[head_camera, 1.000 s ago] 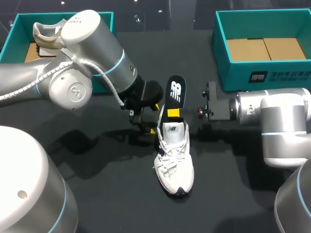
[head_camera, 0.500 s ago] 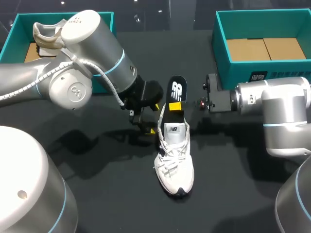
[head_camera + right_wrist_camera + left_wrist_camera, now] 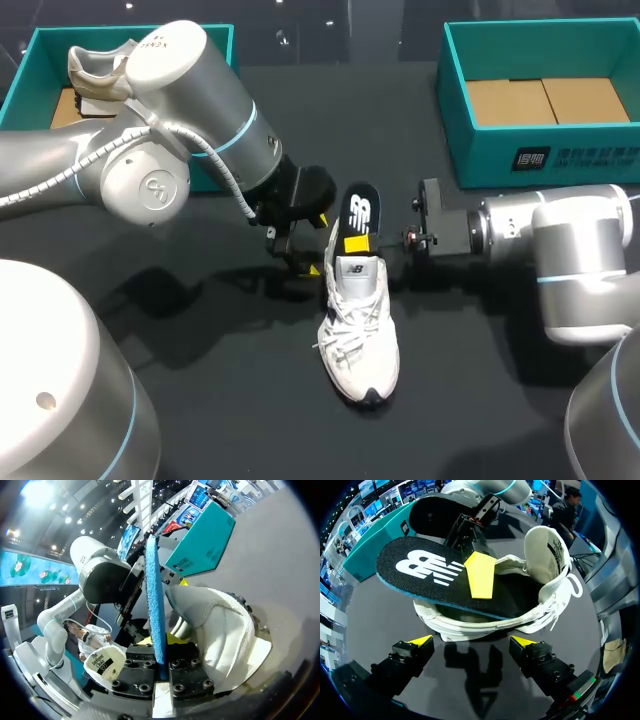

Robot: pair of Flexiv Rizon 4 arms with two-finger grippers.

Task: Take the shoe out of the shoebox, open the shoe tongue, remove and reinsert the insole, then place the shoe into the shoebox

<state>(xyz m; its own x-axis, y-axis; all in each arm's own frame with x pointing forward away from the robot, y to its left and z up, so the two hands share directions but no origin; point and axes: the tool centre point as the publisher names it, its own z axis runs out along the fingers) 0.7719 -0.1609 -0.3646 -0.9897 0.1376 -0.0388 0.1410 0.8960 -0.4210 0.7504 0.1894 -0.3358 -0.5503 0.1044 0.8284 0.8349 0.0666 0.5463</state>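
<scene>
One light, floppy-looking insole (image 3: 360,208) sits pinched mid-length in the right gripper (image 3: 357,243) at the shoe's (image 3: 358,330) twelve o'clock; left gripper (image 3: 470,642) gapes wide.

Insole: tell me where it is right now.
In the head view the black insole is mid-table, sticking out of the heel of the white sneaker, pinched by the right gripper; the left gripper is at the heel's left.

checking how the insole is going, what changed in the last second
The right claw, shut on the black printed insole, pushed it deeper into the white lace-up sneaker, so less of it sticks out past the heel. The sneaker stayed put, and so did the open left claw by its heel.
</scene>
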